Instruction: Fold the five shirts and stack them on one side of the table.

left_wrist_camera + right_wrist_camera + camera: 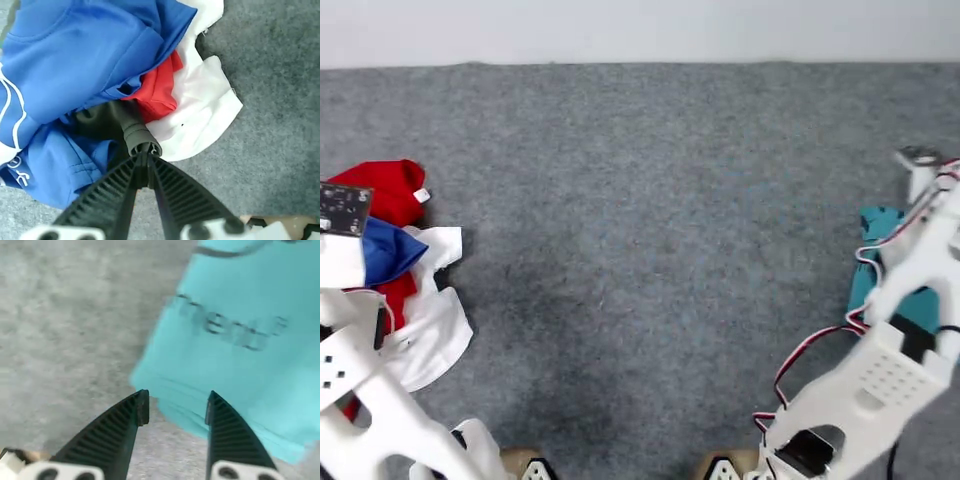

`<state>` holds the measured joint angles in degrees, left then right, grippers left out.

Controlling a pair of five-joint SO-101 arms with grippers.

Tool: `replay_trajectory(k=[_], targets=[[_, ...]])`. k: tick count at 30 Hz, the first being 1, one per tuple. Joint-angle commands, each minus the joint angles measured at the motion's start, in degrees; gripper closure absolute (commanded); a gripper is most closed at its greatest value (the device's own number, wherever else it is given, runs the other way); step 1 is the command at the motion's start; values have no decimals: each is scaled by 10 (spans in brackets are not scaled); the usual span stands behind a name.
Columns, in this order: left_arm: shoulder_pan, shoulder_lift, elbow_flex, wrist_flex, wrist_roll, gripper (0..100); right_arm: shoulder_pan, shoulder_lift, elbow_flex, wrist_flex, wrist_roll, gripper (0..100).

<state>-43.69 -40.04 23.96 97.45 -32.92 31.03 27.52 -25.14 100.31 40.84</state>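
Along the left edge of the tabletop (650, 200), the pile (400, 250) lay unfolded; left end effector (148, 159) closed, pinching the dark shirt (102, 117). Right end effector (176, 402) gaped above the teal shirt (240, 340) at right. We judged one possibly folded, four left.

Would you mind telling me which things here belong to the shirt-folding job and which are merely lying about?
Job: red shirt, blue shirt, white shirt, dark shirt, teal shirt, left hand, right hand.
Lying about: grey mat, white wall.
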Motion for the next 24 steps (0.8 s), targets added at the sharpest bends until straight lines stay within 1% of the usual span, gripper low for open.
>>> replay_trajectory(k=[1, 2, 3, 6, 12, 15, 17, 19, 22, 24], targets=[[4, -15, -3, -17, -1, 983, -32, -35, 18, 18, -5, 727], [4, -15, -3, -21, -1, 983, -37, -33, 27, 9, -6, 712], [4, -15, -3, -25, -1, 983, -41, -29, 34, -4, -6, 716], [4, -15, -4, -28, -2, 983, -42, -5, 40, -37, -3, 761], [4, -13, -4, -28, -2, 983, -43, 64, 39, -53, -2, 775], [4, -12, -4, -28, -3, 983, -30, 91, 39, -71, 0, 775], [4, -12, -4, -28, -3, 983, -21, 105, 39, -83, 19, 775], [4, -12, -4, -28, -3, 983, -11, 115, 39, -95, 44, 809], [4, -12, -4, -28, -3, 983, -3, 121, 39, -110, 71, 902], [4, -12, -4, -28, -3, 983, 1, 120, 39, -111, 80, 942]])
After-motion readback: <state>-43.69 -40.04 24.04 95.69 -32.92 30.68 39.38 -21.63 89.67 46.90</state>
